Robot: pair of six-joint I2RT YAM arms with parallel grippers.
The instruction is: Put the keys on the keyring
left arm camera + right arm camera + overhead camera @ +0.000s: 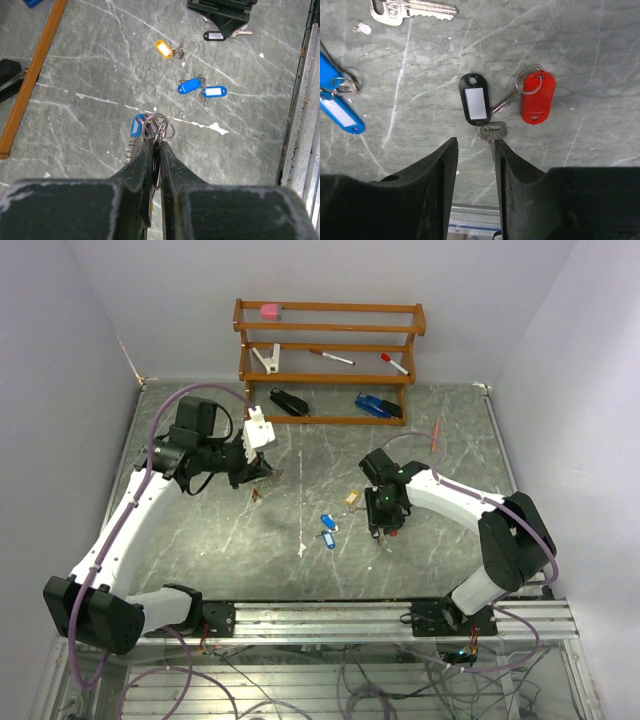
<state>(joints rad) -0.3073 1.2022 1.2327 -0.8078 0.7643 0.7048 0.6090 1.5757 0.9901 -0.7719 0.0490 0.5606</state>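
Observation:
My left gripper (156, 142) is shut on the thin wire keyring (158, 155), held above the table; small rings and a blue-tagged key (136, 125) hang at its tip. In the top view it (262, 472) is at the left centre. My right gripper (475, 142) is open, low over a black-tagged key (474, 102), whose metal head (492, 132) lies against the right finger. A red-tagged key (537, 97) lies just right of it. Two blue-tagged keys (328, 530) and a yellow-tagged key (164, 48) lie mid-table, left of the right gripper (385, 530).
The yellow-tagged key (412, 10) lies beyond the black tag. A wooden rack (330, 360) at the back holds markers, a pink block and a clip; a black stapler (290, 402) and a blue one (378, 406) sit under it. A metal rail (400, 615) runs along the near edge.

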